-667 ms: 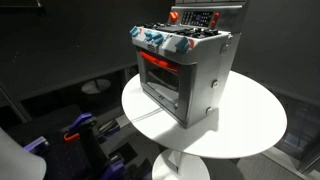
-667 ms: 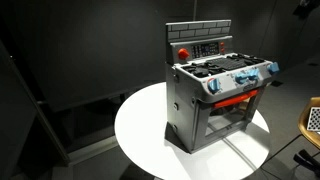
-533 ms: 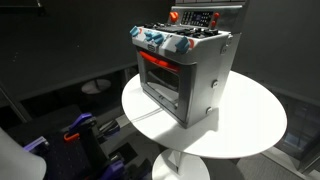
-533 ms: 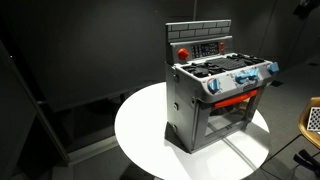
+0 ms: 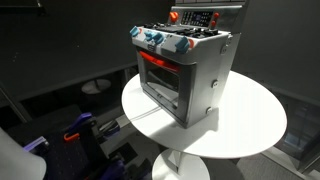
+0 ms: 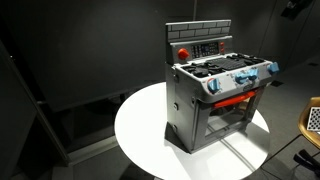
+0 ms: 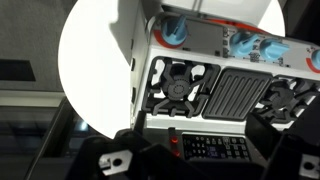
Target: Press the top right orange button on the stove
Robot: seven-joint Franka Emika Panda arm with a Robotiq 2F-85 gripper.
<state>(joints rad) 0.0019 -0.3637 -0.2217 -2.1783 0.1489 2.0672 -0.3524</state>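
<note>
The stove [image 5: 185,70] is a small silver-grey toy range with blue-white knobs and an orange-red oven door handle. It stands on a round white table [image 5: 245,130] in both exterior views [image 6: 220,90]. Its upright control panel carries a red button [image 6: 183,52]. The wrist view looks down on the stove top [image 7: 215,90], with the dark control panel [image 7: 210,148] and two small red-orange buttons [image 7: 174,146] at its left end. My gripper [image 7: 205,160] hangs above the panel, its dark fingers wide apart and empty. A dark part of it shows at the top edge [image 6: 291,7].
The table stands on a white pedestal [image 5: 180,165]. Blue-purple objects [image 5: 80,130] lie on the floor beside it. A pale basket-like object [image 6: 313,120] is at the frame edge. The surroundings are dark.
The dark gripper part at the top edge of an exterior view has shifted slightly sideways. The stove and table have not moved.
</note>
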